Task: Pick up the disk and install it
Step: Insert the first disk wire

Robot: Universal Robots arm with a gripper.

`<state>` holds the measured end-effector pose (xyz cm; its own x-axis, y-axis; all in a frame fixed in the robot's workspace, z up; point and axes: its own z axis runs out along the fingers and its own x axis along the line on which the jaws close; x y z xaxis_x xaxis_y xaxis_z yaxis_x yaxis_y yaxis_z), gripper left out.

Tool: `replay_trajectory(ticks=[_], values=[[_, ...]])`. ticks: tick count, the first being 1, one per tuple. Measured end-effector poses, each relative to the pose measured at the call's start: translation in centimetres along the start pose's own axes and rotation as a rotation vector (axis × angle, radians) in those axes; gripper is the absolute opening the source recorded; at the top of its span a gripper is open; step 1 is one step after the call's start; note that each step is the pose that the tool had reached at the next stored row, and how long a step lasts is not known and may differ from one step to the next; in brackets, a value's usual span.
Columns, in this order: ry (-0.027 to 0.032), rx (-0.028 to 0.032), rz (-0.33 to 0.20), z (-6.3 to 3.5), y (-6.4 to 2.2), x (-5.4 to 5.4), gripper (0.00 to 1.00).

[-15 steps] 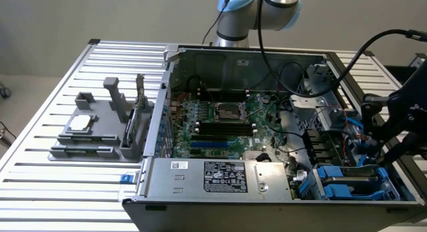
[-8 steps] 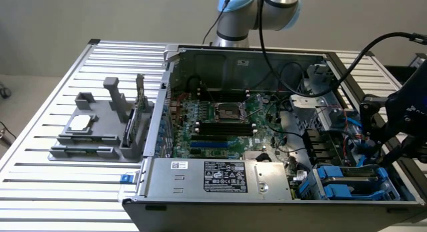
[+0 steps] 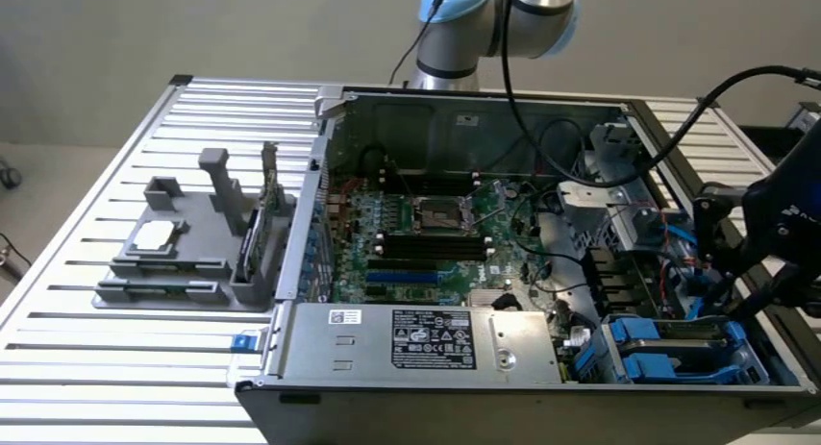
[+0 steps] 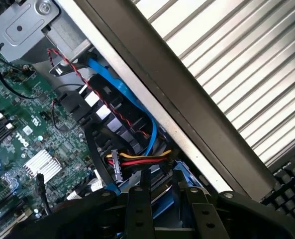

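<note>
The disk, silver-grey in a blue plastic carrier, lies in the drive bay at the near corner of the open computer case, on the exterior view's right. My gripper hangs just above and to the right of it, over the case's side wall. In the wrist view my gripper has its two dark fingers spread apart. Blue plastic of the carrier shows below the gap, and something seems to be clamped between the fingers.
A grey power-supply box lies along the case's near side beside the motherboard. Blue and red-yellow cables run close to the bay. A grey fixture holding a small chip stands on the slatted table. A keyboard lies outside the case.
</note>
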<state>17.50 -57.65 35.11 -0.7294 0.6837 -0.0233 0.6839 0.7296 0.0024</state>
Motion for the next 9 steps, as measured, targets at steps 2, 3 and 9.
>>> replay_trajectory(ticks=[2,3,9], values=[[-0.0001,0.0008,0.035,0.19,0.0,0.0,0.31],[-0.0001,0.0012,0.053,0.29,0.0,0.0,0.31],[0.0002,0.004,0.144,0.45,0.0,0.01,0.31]])
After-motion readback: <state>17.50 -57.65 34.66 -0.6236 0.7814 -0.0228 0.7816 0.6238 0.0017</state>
